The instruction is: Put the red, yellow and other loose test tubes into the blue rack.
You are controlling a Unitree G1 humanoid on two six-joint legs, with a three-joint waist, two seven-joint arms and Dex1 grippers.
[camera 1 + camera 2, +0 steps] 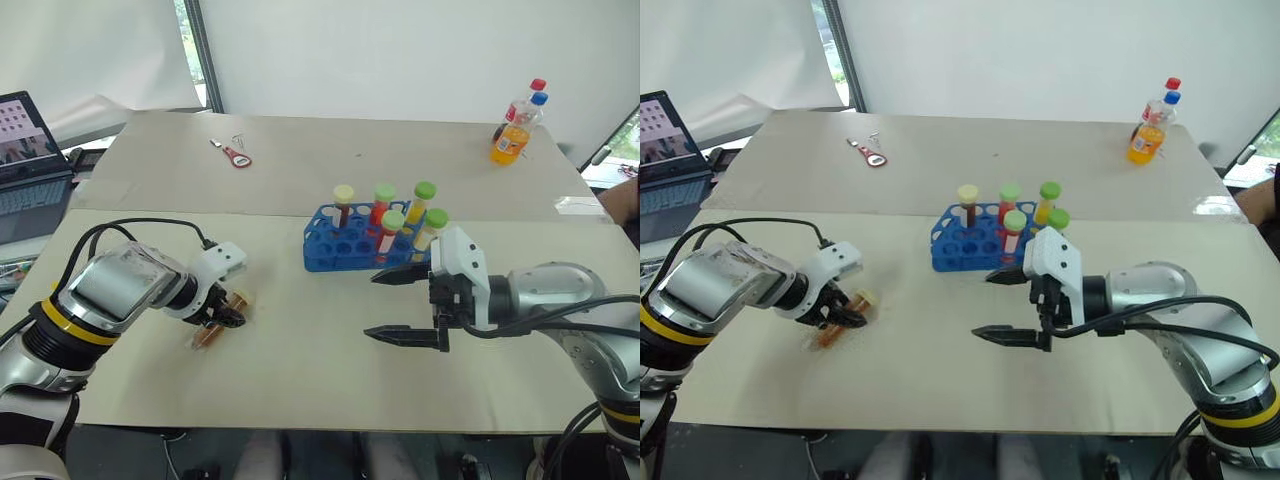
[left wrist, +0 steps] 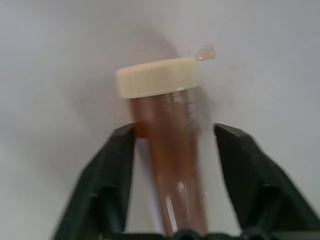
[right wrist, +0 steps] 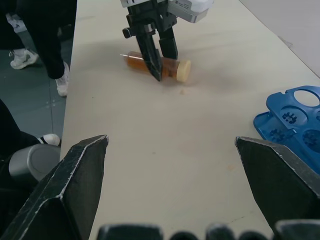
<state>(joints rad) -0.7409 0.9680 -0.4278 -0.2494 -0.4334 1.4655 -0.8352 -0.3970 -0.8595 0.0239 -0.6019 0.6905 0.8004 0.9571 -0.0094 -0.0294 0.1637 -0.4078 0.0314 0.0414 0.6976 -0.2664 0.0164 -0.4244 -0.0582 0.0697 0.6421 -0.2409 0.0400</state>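
A brown test tube (image 1: 215, 328) with a cream cap (image 2: 157, 77) lies on the table in front of my left arm. My left gripper (image 1: 225, 318) points down over it, its black fingers (image 3: 150, 52) open on either side of the tube's body just behind the cap. The blue rack (image 1: 330, 250) stands at the table's middle and holds several capped tubes (image 1: 385, 200) with red and yellow contents. My right gripper (image 1: 372, 305) hovers open just in front of the rack's right end, nothing between its fingers (image 3: 75, 175).
Two drink bottles (image 1: 513, 135) stand at the far right corner. A red-handled tool (image 1: 235, 155) lies on the far table. A laptop (image 1: 25, 160) is at the far left. A person's legs (image 3: 45, 30) stand beside the table's near edge.
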